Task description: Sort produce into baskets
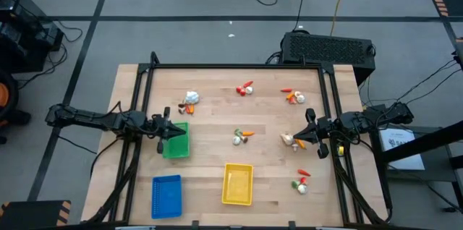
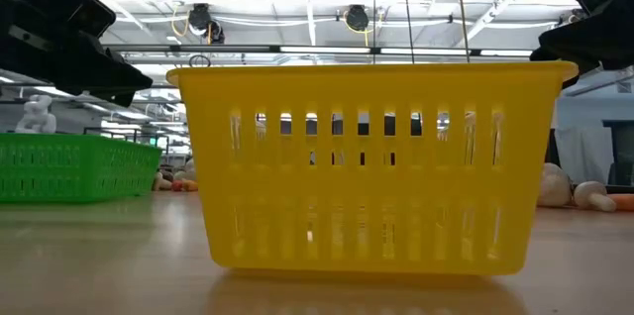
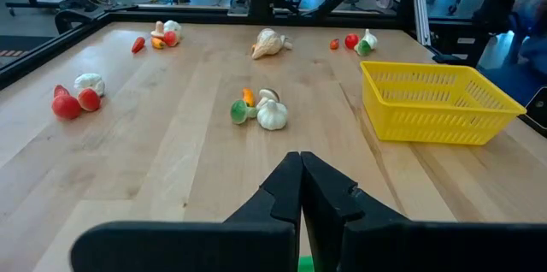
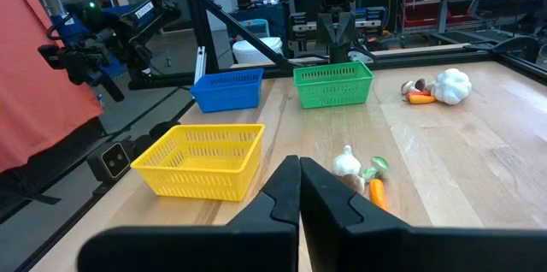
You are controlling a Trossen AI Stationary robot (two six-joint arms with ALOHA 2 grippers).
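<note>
The green basket (image 1: 176, 142) stands at the table's left, the blue basket (image 1: 166, 195) at the near left, and the yellow basket (image 1: 237, 184) near the front middle (image 2: 367, 166). Toy produce lies in small clusters: at the centre (image 1: 242, 136) (image 3: 261, 111), far left (image 1: 192, 100), far middle (image 1: 246, 89), far right (image 1: 293, 96) and near right (image 1: 302, 183). My left gripper (image 1: 166, 125) (image 3: 301, 195) is shut and empty, at the green basket's far left corner. My right gripper (image 1: 304, 134) (image 4: 299, 191) is shut and empty, just right of a pale bulb (image 1: 288, 138).
A black frame (image 1: 239, 66) runs along the table's far, left and right edges. Bare wood lies between the centre cluster and the baskets. Beyond the far edge a black box (image 1: 329, 48) sits on the floor.
</note>
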